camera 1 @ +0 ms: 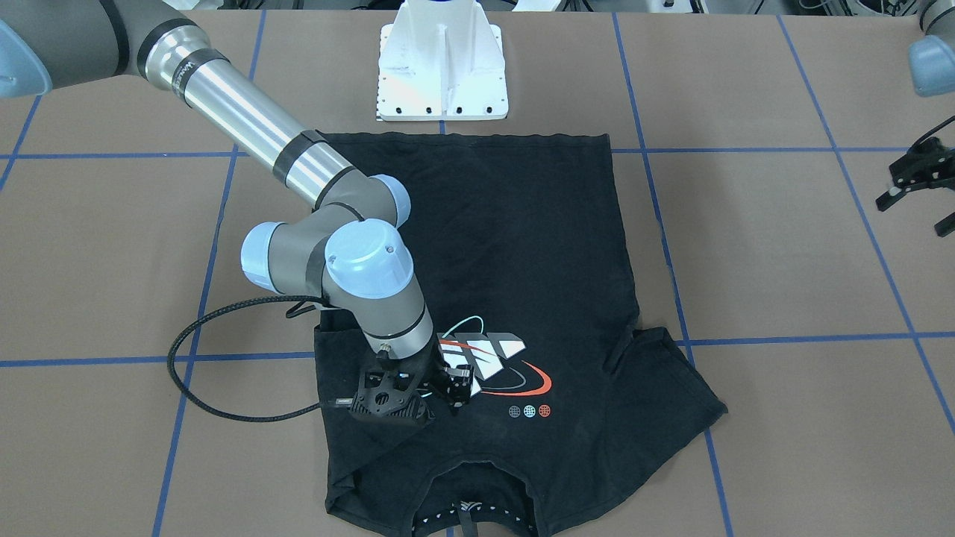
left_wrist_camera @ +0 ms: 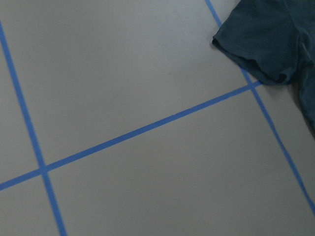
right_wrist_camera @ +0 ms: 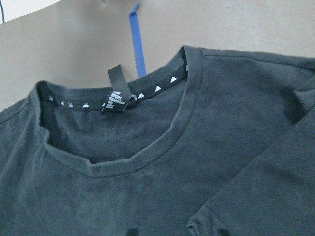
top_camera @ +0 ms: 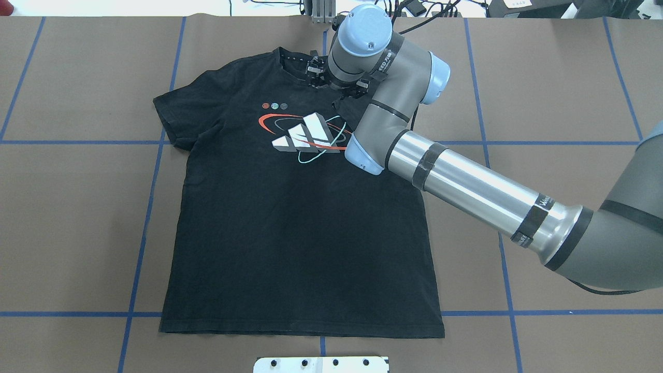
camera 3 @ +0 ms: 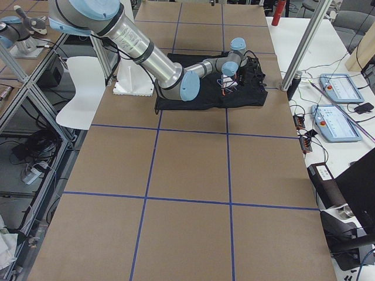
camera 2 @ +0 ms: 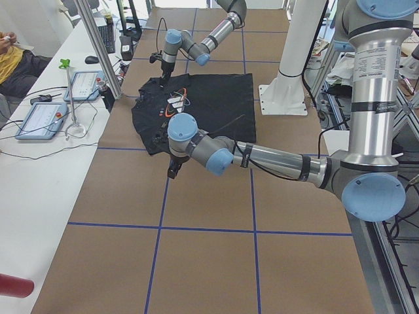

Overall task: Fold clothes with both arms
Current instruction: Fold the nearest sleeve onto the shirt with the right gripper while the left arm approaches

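The black T-shirt [top_camera: 290, 217] lies flat and print side up on the brown table, its collar [right_wrist_camera: 142, 157] towards the far edge. One sleeve is folded inward over the chest next to the print [top_camera: 305, 134]. My right gripper [camera 1: 456, 394] hovers low over that folded sleeve near the collar. In the right wrist view its fingertips stand apart at the bottom edge, open. My left gripper [camera 1: 916, 209] hangs open over bare table beyond the other sleeve [left_wrist_camera: 266, 39], holding nothing.
The white pedestal mount [camera 1: 442, 67] stands just past the shirt's hem. A black cable [camera 1: 186, 350] loops from my right wrist over the table. Blue tape lines grid the surface. A side bench with control tablets [camera 2: 39, 121] and metal posts runs along the collar side.
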`<state>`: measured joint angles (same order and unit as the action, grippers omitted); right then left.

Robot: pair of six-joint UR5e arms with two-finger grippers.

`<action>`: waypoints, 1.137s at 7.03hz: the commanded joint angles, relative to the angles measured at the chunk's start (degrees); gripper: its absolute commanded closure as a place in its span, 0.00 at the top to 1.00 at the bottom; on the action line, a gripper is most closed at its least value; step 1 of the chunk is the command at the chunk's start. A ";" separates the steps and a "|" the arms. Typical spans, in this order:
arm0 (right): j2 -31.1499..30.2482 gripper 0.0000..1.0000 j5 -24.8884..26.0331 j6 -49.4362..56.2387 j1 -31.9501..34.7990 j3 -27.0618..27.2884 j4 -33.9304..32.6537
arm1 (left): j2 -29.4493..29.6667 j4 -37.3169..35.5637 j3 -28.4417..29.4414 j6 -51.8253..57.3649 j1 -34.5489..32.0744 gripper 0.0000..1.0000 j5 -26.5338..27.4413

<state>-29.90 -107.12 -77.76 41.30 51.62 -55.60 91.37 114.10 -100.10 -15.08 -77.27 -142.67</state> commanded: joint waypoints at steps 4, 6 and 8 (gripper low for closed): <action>-16.81 1.00 -5.82 -2.66 -1.22 33.68 -16.56 | 24.17 19.65 31.79 -4.17 10.46 0.80 5.30; -22.81 1.00 -6.17 -2.31 -1.49 40.02 -16.47 | 29.55 28.54 43.91 -4.60 13.62 0.70 6.43; -24.24 1.00 -5.47 -2.31 -2.10 41.37 -16.47 | 33.25 28.98 49.10 -4.87 14.95 0.55 8.90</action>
<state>-53.17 -112.96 -80.09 39.61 92.05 -72.06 122.76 142.33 -54.23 -19.87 -63.00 -134.72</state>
